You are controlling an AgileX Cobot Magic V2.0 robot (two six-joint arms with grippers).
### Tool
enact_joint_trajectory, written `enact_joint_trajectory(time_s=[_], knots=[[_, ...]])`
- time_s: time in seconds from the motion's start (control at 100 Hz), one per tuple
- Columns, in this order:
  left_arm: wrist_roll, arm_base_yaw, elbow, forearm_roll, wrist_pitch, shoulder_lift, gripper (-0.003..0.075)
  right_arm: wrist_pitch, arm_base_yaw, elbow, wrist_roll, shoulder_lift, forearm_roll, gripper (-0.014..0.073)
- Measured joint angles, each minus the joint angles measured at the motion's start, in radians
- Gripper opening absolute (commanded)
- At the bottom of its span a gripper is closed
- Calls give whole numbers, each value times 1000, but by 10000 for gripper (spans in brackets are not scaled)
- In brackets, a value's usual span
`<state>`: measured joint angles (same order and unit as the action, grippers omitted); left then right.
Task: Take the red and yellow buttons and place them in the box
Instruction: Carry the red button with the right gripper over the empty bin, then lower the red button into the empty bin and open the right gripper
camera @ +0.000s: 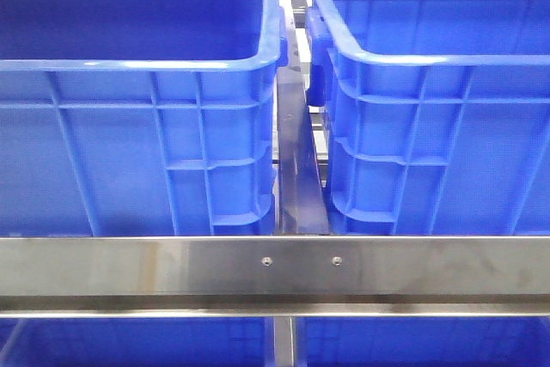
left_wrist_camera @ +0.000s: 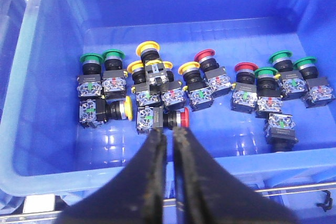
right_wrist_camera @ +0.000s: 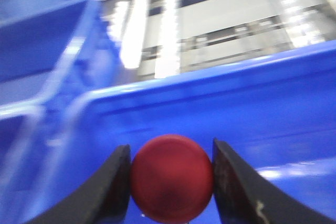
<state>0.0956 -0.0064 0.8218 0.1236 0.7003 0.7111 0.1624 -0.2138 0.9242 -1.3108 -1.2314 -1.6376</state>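
Front view is basically wall-to-wall blue: left crate (camera: 137,109) and right crate (camera: 438,109) side by side behind a steel rail (camera: 275,268), just a bit of a dark gripper visible at the top right edge. Left wrist view looks down into a crate (left_wrist_camera: 31,129) with a heap of push buttons on its floor, green, yellow and red caps mixed together. Left gripper (left_wrist_camera: 169,137) hangs just over a red button (left_wrist_camera: 178,119) lying on its side near the crate's closest wall, fingers narrow with only a slit between them and nothing held, a yellow button (left_wrist_camera: 123,108) lying just beside that one. Right gripper (right_wrist_camera: 170,179) has a red cap (right_wrist_camera: 171,178) pinched between its fingers, over a blue crate wall (right_wrist_camera: 236,108), though that view is blurry so I can't tell which crate. Risks, I'd guess: the left fingers are too closed to straddle the red one and could just shove it into its neighbours, and the round cap on the right could squirt out of the grip if it's only held by the dome edge.
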Motion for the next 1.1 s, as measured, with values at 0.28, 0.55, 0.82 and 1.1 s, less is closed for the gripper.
enact_joint_trajectory(time_s=[0.28, 0.55, 0.82, 1.1], knots=[[0, 0, 0, 0, 0, 0, -19, 66, 0, 103, -123, -196, -11, 192], [0, 0, 0, 0, 0, 0, -19, 115, 0, 220, -141, -415, -11, 192], [0, 0, 0, 0, -1, 0, -19, 151, 0, 306, -142, -529, -11, 192], [0, 0, 0, 0, -1, 0, -19, 154, 0, 351, -142, -587, -11, 192]])
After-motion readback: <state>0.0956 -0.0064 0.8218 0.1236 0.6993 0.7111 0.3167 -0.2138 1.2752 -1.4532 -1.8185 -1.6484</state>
